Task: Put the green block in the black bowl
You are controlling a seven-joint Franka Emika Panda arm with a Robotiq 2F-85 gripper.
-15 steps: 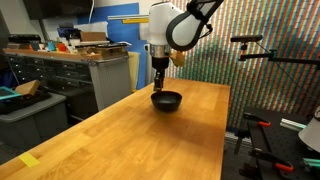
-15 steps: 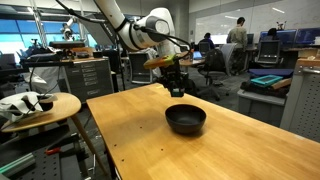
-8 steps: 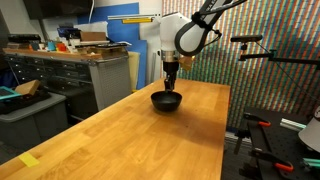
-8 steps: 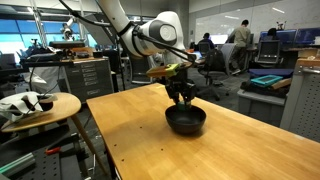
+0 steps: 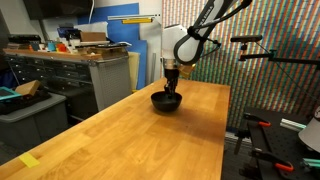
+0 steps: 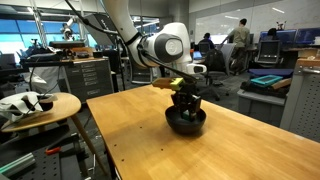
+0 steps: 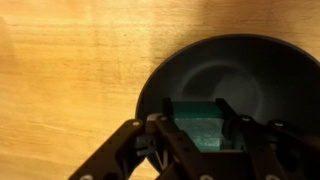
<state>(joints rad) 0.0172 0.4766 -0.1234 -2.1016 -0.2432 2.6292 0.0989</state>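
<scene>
The black bowl (image 5: pixel 167 101) sits on the wooden table, round and deep; it also shows in the exterior view (image 6: pixel 186 122) and fills the right of the wrist view (image 7: pixel 230 80). My gripper (image 7: pixel 200 130) hangs right over the bowl, its fingers lowered to the rim in both exterior views (image 5: pixel 171 89) (image 6: pixel 186 104). It is shut on the green block (image 7: pixel 196 122), which sits between the two fingers above the bowl's inside. In the first exterior view the block is too small to make out.
The wooden table (image 5: pixel 130 140) stretches toward the front, with a yellow patch of tape (image 5: pixel 29 160) near its corner. A round side table with a white object (image 6: pixel 35 103) stands beside it. Cabinets and benches (image 5: pixel 70 70) lie behind.
The gripper has moved a little sideways over the bowl and has come down toward its rim, still holding the block.
</scene>
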